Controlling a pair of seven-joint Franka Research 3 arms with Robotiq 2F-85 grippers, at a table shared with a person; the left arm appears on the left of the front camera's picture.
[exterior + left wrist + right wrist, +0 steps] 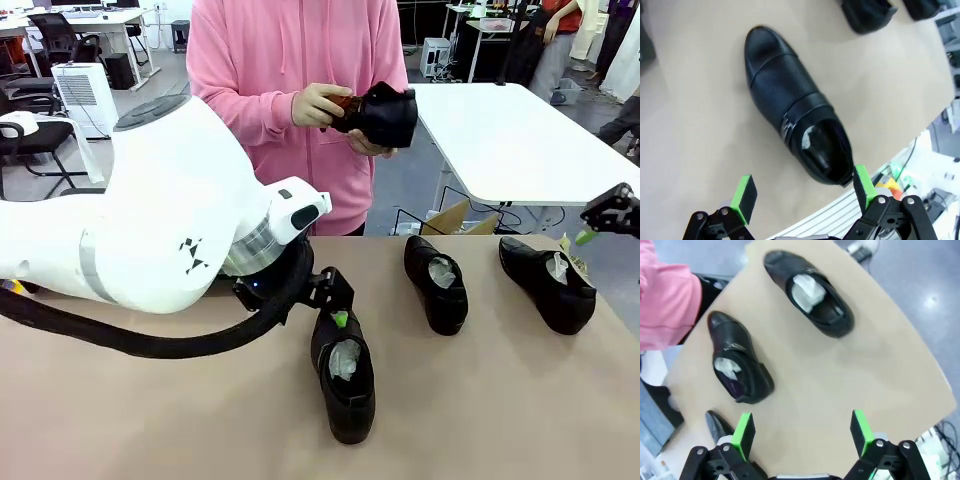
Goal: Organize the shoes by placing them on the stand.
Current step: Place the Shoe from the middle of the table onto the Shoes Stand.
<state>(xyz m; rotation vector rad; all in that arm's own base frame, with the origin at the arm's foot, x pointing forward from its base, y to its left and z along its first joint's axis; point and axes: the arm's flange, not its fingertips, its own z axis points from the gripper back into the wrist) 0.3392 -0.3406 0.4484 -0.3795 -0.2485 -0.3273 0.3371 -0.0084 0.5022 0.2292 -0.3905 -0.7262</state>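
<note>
Three glossy black shoes stuffed with white paper lie on the tan tabletop: a near one (345,375), a middle one (436,283) and a right one (547,283). My left gripper (338,318) hovers open over the near shoe's heel end. In the left wrist view that shoe (790,105) lies just ahead, its heel close to the right green pad (862,185) of the left gripper (804,189). My right gripper (588,234) is open, high over the table's right edge. Below the right gripper (801,432) lie two shoes (812,292) (737,357). The stand is only partly in view.
A person in a pink hoodie (285,60) stands at the far side, holding a fourth black shoe (388,115) and a small brown brush (345,103) against it. My left arm's white body (150,210) covers the table's left part. A white table (510,140) stands behind.
</note>
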